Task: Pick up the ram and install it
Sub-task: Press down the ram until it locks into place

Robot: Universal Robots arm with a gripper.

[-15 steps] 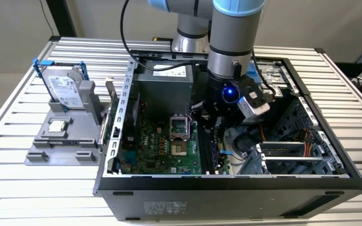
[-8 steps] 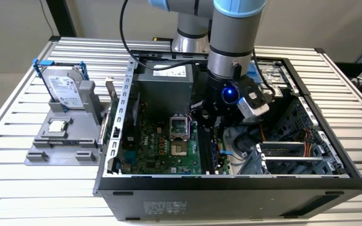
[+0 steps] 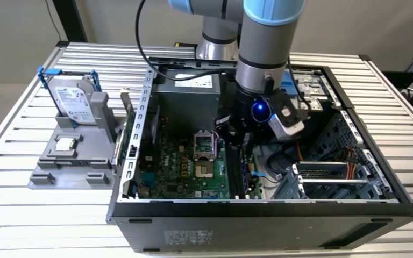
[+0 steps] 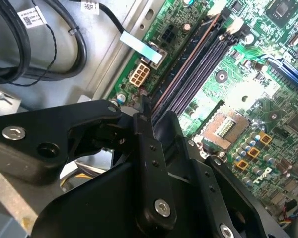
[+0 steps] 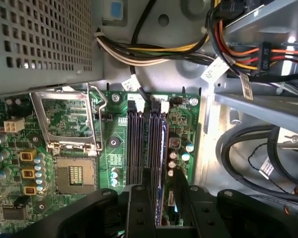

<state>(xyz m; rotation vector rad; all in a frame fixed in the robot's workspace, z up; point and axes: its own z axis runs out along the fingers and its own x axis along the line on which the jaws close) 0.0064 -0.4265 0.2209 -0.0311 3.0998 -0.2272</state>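
Inside the open computer case, gripper open and empty over the motherboard memory slots, beside CPU socket.

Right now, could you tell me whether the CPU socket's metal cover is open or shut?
Open: the cover is swung back, socket exposed.
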